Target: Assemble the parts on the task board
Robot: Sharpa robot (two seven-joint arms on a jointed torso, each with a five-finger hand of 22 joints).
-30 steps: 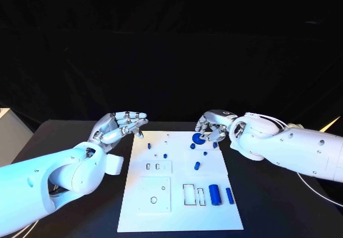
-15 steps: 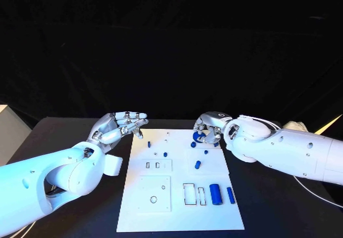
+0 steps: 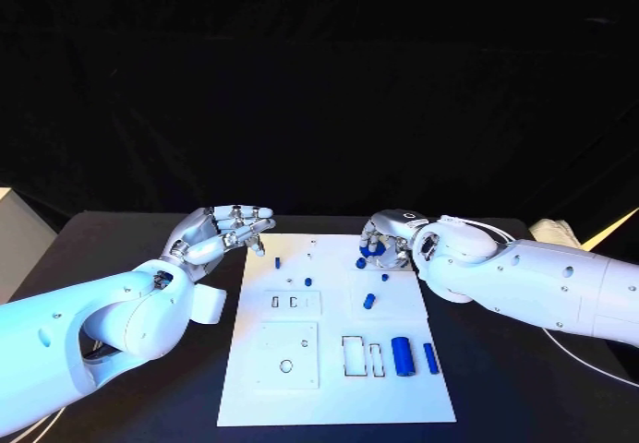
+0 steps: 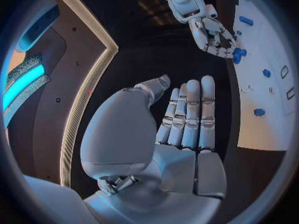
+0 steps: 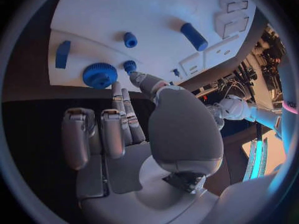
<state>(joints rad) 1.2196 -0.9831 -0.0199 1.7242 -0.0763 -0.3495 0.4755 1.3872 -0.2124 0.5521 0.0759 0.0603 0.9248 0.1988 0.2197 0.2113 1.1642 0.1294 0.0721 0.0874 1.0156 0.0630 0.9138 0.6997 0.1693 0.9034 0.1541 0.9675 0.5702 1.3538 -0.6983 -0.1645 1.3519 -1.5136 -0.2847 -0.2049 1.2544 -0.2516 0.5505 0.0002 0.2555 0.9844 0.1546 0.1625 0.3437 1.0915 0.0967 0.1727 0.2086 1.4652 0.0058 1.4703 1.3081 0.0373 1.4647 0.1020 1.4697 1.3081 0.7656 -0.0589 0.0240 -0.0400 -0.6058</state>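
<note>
The white task board (image 3: 333,318) lies in the middle of the black table. My right hand (image 3: 388,242) hovers over its far right corner, fingers pointing down around a blue gear (image 3: 371,247). In the right wrist view the gear (image 5: 99,75) lies flat on the board (image 5: 124,10), just past the fingertips (image 5: 116,87) of my right hand (image 5: 124,129), which holds nothing. Two small blue pegs (image 5: 129,39) stand near the gear. My left hand (image 3: 220,231) floats off the board's far left corner, palm down and empty. Its fingers (image 4: 187,114) lie straight and close together.
Toward the near right of the board lie a large blue cylinder (image 3: 401,355) and a slim blue bar (image 3: 430,357), beside rectangular slots (image 3: 353,358). A blue capsule (image 3: 369,300) lies mid-board. Small pegs (image 3: 307,281) stand on the far half. Black table surrounds the board.
My right hand has shifted a little to the left and lower, so its fingers now partly cover the gear. The left hand has hardly moved.
</note>
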